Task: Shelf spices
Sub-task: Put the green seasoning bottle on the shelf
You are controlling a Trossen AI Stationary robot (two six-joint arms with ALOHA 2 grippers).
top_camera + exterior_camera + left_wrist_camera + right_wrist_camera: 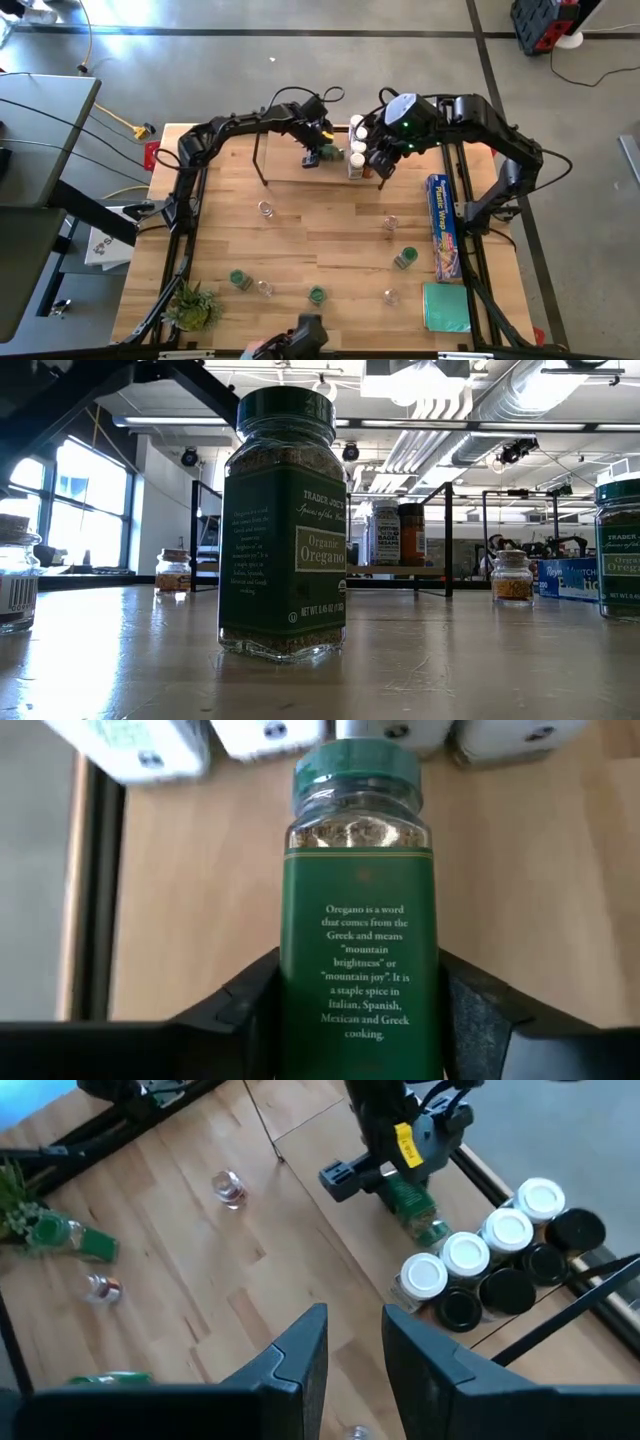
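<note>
My left gripper (318, 150) is over the shelf's pale board (290, 168), shut on a green oregano jar (360, 920) with a green lid. Just beyond the lid, white-lidded jars (470, 1252) and dark-lidded jars (510, 1290) stand on their bases in a cluster on the board's right end. My right gripper (355, 1330) is only slightly open and holds nothing; it hangs over the table by the shelf's near right corner (383, 165). Several loose jars are scattered on the table, such as a green one (405, 258) and a clear one (265, 208). My left gripper pinches the oregano jar by its labelled body (360, 1010), toward the base, one finger (250, 1000) on each side. The jar lies along the fingers, lid (357, 770) pointing away toward the cluster. It is tilted, lid end (430, 1230) low by the board; whether it touches there I cannot tell.
A long blue plastic-wrap box (442, 225) lies along the table's right side with a green flat pack (445, 305) nearer. A small spiky plant (192, 305) sits at the near left corner. In the low view an oregano jar (283, 525) stands upright close to the camera.
</note>
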